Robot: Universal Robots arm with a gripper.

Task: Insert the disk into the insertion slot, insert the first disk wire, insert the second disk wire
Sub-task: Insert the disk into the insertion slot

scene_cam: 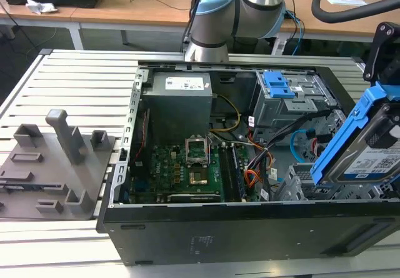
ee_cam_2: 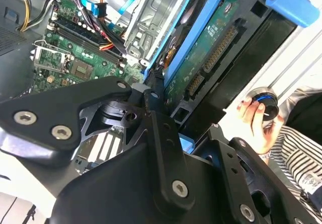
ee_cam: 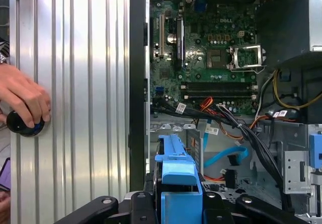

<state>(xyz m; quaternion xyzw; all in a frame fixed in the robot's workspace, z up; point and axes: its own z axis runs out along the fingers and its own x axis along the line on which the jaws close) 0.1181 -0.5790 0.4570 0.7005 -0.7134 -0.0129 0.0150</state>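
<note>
The disk [scene_cam: 365, 156], a grey drive with a white label in a bright blue caddy, hangs tilted above the front corner of the open computer case at the exterior view's right. My gripper [scene_cam: 382, 87] is shut on the caddy's end. In both wrist views the black fingers [ee_cam: 143, 206] clamp the blue caddy [ee_cam: 176, 171], and the disk's green underside [ee_cam_2: 211, 48] shows in the second. The insertion slot, a silver perforated cage [scene_cam: 297, 187], lies just below and beside the disk. A blue flat cable [ee_cam: 221, 156] and coloured wires [ee_cam: 206, 103] lie loose near it.
A larger grey cage with a blue clip [scene_cam: 278, 84] stands behind the slot. The motherboard [scene_cam: 181, 165] and power supply [scene_cam: 178, 103] fill the case. A grey fixture plate [scene_cam: 56, 165] lies on the slatted table. A person's hand [ee_cam: 22, 100] holds a black knob [ee_cam: 22, 124] beside the case.
</note>
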